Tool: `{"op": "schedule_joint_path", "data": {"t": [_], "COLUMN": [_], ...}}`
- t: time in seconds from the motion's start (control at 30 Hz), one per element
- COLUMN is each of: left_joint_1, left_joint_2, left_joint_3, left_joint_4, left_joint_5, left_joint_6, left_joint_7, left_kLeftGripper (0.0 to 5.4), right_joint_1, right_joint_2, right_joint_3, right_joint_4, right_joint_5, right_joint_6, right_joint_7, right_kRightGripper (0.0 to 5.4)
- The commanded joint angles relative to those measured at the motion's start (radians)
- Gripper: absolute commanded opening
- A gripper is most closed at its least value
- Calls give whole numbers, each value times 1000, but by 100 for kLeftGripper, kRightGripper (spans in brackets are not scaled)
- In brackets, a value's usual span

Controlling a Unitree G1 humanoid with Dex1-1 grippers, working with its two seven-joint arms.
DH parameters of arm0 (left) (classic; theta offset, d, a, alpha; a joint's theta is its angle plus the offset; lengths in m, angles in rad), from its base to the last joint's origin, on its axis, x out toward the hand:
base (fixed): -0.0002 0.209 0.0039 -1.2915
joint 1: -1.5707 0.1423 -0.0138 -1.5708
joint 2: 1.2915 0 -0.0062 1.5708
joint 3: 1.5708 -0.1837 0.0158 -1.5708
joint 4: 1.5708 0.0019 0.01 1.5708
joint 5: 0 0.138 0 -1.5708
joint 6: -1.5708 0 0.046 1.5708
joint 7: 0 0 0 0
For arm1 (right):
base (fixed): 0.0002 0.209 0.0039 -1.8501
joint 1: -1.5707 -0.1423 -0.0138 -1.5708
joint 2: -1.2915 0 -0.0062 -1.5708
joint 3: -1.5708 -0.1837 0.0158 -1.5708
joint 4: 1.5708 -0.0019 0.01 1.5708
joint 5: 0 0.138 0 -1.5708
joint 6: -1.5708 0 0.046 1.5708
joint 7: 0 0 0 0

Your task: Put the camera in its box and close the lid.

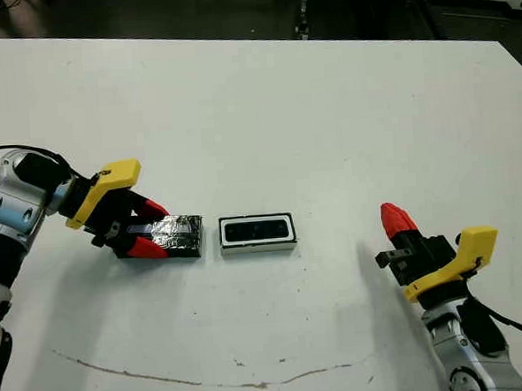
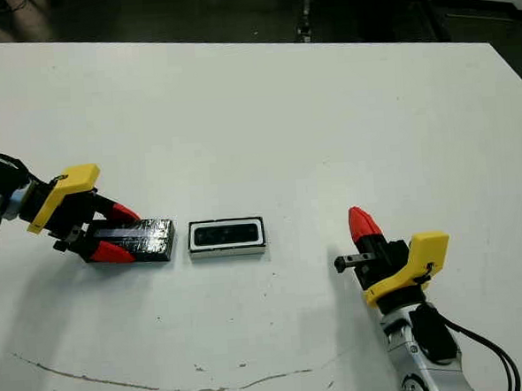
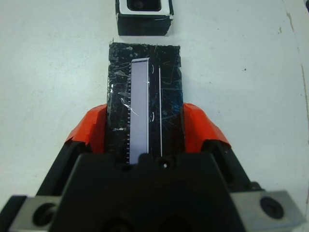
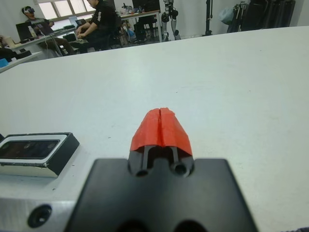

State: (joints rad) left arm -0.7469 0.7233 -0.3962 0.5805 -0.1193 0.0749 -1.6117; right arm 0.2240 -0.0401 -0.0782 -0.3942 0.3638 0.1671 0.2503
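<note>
Now left hand grips lid on bench, at 9 o'clock of box; camera inside box. Right hand pinched shut, holding nothing, at 3 o'clock.

This looks like a robotics lab or shared workroom. Beyond the wide white table, the right wrist view shows seated people at desks near bright windows, and dark equipment on stands along the far wall. From the head views, a dark floor lies past the table's far edge.
</note>
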Motion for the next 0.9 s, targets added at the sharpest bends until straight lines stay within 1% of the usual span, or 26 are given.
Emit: {"op": "schedule_joint_path", "data": {"t": [0.03, 0.1, 0.17, 0.3, 0.4, 0.53, 0.63, 0.73, 0.9], "left_joint_1": [9, 12, 23, 51, 77, 134, 175, 208, 240], "left_joint_2": [-1, -8, -17, -33, -42, -64, -77, -83, -78], "left_joint_3": [-20, -8, 23, 95, 152, 249, 301, 330, 335], "left_joint_4": [5, 16, 23, 9, -21, -93, -186, -279, -400], "left_joint_5": [32, 28, 13, -13, -32, -77, -105, -133, -184], "left_joint_6": [10, 1, 3, 69, 90, 54, 118, 202, 360], "left_joint_7": [-3, -3, 9, 81, 157, 261, 345, 410, 449], "left_kLeftGripper": [315, 315, 315, 315, 315, 315, 315, 315, 315], "right_joint_1": [7, 7, 8, 7, 8, 8, 8, 10, 14], "right_joint_2": [-13, -12, -11, -14, -13, -11, -11, -11, -8], "right_joint_3": [-10, -11, -9, -9, -8, -7, -6, -1, 0], "right_joint_4": [-1, -5, -6, -1, 0, -2, 3, -1, -7], "right_joint_5": [7, 10, 3, 2, 2, 8, 4, -7, -1], "right_joint_6": [-6, 0, -2, -7, -11, -4, -11, -11, 1], "right_joint_7": [3, -1, -5, 0, 2, 0, 2, -5, -9], "right_kRightGripper": [0, 0, 0, 0, 0, 0, 0, 0, 0]}}
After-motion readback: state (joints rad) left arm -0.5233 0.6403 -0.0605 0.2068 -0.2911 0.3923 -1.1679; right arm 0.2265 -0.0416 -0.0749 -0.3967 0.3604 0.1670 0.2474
